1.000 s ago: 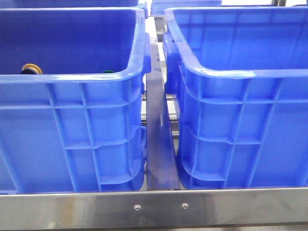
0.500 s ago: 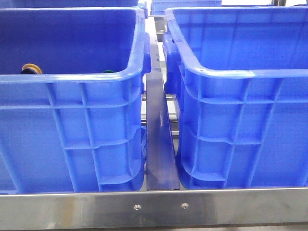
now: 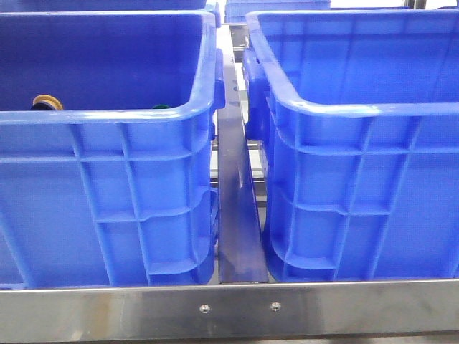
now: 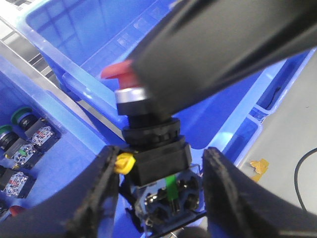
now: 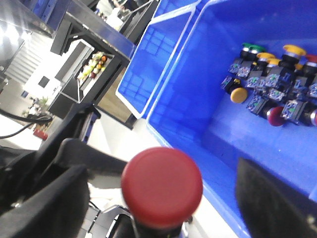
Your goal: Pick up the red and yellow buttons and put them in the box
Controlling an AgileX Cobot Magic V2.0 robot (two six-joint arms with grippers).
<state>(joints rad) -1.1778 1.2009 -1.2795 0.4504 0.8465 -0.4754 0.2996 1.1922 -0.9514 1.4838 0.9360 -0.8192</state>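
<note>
The red button, with red cap and dark body, sits between my left gripper's fingers, which close on its body. The cap also shows in the right wrist view, midway between my right gripper's fingers, which stand wide apart from it. A big blurred black part, probably the right gripper, covers part of the cap in the left wrist view. Behind the button lies the empty blue box, the right crate in the front view. A yellow button peeks over the left crate's rim. Neither gripper shows in the front view.
The left crate holds several red, yellow and green buttons, seen in the right wrist view and the left wrist view. A metal rail runs between the crates. A steel table edge lies in front.
</note>
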